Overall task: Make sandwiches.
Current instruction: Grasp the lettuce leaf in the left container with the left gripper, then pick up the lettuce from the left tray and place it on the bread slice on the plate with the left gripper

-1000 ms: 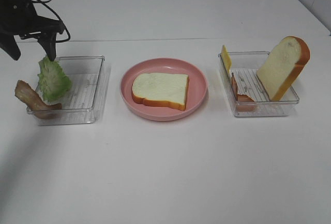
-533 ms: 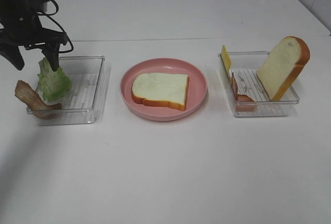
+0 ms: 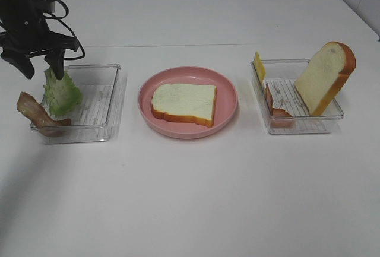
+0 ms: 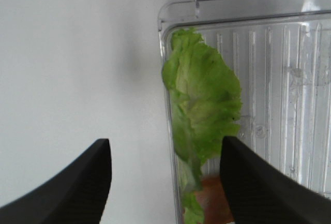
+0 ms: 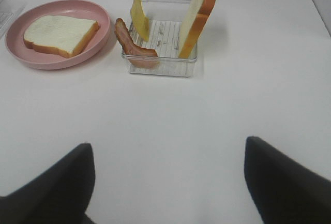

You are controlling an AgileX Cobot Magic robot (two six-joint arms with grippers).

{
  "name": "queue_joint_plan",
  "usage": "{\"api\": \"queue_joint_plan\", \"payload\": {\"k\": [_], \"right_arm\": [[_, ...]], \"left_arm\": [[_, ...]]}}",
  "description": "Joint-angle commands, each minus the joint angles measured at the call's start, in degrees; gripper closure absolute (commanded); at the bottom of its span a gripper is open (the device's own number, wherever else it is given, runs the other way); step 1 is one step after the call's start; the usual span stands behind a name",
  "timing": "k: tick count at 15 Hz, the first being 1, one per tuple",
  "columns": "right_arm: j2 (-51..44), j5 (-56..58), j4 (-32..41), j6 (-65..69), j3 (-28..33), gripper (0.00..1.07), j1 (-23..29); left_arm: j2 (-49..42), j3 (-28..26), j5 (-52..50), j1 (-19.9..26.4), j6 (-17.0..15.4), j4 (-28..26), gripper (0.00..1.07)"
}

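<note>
White tabletop. The left hand is being held wide astride the lettuce, which is leaning on the tray rim; the rim is being straddled too and may be pinched, dragging the tray.

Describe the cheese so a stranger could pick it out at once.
Right of the pink plate in the high view sits a clear tray. The cheese stands on edge at that tray's far corner nearest the plate. It is the only thin yellow square; its neighbours are a brown bacon strip and a thick white upright bread slice.
</note>
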Motion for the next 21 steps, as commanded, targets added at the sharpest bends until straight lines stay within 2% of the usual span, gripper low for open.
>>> {"api": "queue_joint_plan", "payload": {"k": [1,3,5,8,11,12,19,21], "right_arm": [[-0.74,-0.40,0.06,-0.34,0.17,0.32,-0.40],[-0.74,-0.40,0.06,-0.34,0.17,0.32,-0.40],[-0.74,-0.40,0.06,-0.34,0.17,0.32,-0.40],[-0.74,-0.40,0.06,-0.34,0.17,0.32,-0.40],[-0.74,-0.40,0.06,-0.34,0.17,0.32,-0.40],[-0.74,-0.40,0.06,-0.34,0.17,0.32,-0.40],[-0.74,-0.40,0.06,-0.34,0.17,0.32,-0.40],[-0.74,-0.40,0.06,-0.34,0.17,0.32,-0.40]], "left_arm": [[0.69,0.52,-0.29,-0.11,0.06,0.00,0.48],[1.15,0.52,-0.57,-0.11,0.06,0.00,0.50],[1.15,0.52,-1.38,-0.11,0.06,0.00,0.58],[1.15,0.46,-3.21,-0.11,-0.17,0.00,0.83],[1.15,0.46,-3.38,-0.11,-0.17,0.00,1.04],[1.09,0.46,-3.38,-0.11,-0.17,0.00,1.07],[-2.41,0.17,-3.04,-0.11,-0.17,-1.38,1.07],[-3.78,-1.32,-2.86,-0.11,0.06,-3.84,1.07]]}}
